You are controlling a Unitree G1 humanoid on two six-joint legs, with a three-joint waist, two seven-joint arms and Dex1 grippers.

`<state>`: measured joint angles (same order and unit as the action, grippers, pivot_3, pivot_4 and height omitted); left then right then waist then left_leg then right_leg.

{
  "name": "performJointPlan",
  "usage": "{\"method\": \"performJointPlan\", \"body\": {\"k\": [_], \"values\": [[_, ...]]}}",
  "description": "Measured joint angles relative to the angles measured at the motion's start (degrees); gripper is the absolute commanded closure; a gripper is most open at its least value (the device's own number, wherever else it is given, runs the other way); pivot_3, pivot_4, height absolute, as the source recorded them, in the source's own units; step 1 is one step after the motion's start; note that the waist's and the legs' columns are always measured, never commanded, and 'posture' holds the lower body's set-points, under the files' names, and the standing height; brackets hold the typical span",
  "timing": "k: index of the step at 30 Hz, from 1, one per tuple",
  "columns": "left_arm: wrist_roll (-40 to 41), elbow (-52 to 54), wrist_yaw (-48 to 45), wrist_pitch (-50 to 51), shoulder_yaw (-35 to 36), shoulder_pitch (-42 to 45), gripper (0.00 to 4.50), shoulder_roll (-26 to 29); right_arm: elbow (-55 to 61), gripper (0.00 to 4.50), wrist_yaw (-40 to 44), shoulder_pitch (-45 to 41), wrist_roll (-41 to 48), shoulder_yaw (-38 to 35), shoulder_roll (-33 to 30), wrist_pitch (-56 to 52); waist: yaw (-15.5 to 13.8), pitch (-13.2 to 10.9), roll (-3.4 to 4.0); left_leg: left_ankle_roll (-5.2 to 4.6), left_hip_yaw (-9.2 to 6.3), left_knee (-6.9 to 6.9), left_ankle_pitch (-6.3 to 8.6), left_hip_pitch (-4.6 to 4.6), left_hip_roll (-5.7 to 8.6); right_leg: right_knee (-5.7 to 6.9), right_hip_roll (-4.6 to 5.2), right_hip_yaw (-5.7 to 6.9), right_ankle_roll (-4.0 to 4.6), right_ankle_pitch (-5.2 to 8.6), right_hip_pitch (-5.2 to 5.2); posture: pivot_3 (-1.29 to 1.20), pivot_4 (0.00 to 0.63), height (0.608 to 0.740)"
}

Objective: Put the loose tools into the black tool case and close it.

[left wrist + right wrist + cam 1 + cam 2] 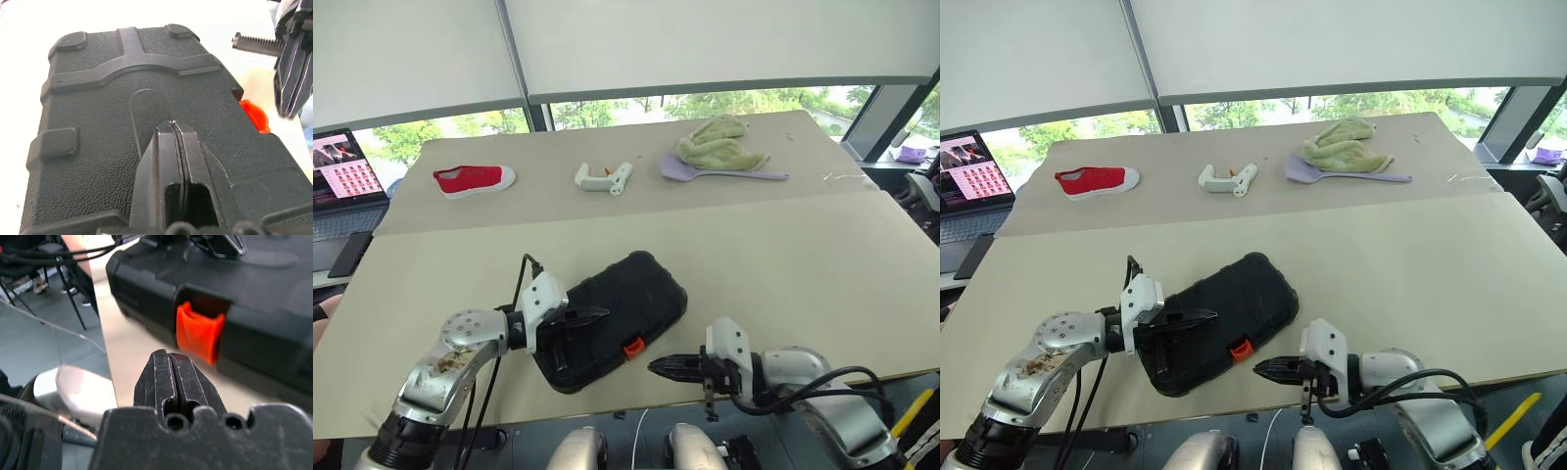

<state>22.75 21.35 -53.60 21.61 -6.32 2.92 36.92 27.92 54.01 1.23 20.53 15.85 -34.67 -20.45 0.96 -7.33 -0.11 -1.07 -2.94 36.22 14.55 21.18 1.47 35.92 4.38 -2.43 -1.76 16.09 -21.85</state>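
Both pairs of jaws are clenched on nothing — the left gripper sits over the lid of the black tool case, the right gripper just beside its orange latch. The case lies closed near the table front edge.

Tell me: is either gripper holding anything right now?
Nothing. The left gripper is shut over the closed tool case; the right gripper is shut beside its orange latch.
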Motion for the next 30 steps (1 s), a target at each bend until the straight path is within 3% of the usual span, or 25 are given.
{"method": "performJointPlan", "body": {"k": [21, 22, 24, 30], "values": [[2.0, 0.5, 2.3, -0.2, 2.7, -3.1, 4.44, -1.1, -5.8, 4.5, 0.5, -4.1, -1.1, 3.5, 6.3, 0.0, 0.4, 0.1, 0.15, -0.01, 0.04, 0.17, 0.28, -0.17, -0.1, 0.25, -0.06, -0.08, 0.15, 0.1, -0.02, 0.0, 0.15, 0.74], [2.5, 0.4, 2.2, -0.7, 3.2, -3.6, 4.2, -1.5, -5.6, 4.5, 0.5, -3.7, -0.6, 3.1, 6.0, 0.1, 0.4, 0.1, 0.17, -0.01, 0.04, 0.17, 0.28, -0.16, -0.1, 0.25, -0.05, -0.08, 0.15, 0.1, -0.02, 0.0, 0.15, 0.74], [3.6, -0.2, 1.1, -4.1, 5.1, -5.6, 3.73, -2.6, -4.8, 3.91, 1.0, -2.2, 1.3, 0.2, 4.9, 0.3, 0.4, 0.2, 0.23, -0.01, 0.04, 0.19, 0.28, -0.07, -0.08, 0.24, -0.02, -0.08, 0.15, 0.1, -0.1, 0.0, 0.15, 0.74], [7.0, -1.2, -1.7, -10.1, 14.9, -13.2, 1.5, -1.2, -4.7, 1.99, 6.3, 1.1, 6.9, -15.0, -4.3, 3.1, 0.1, -0.2, -0.36, -0.01, 0.04, 0.23, 0.28, 0.09, -0.17, 0.23, -0.05, -0.06, 0.24, 0.07, -0.27, 0.0, 0.15, 0.74]]}}
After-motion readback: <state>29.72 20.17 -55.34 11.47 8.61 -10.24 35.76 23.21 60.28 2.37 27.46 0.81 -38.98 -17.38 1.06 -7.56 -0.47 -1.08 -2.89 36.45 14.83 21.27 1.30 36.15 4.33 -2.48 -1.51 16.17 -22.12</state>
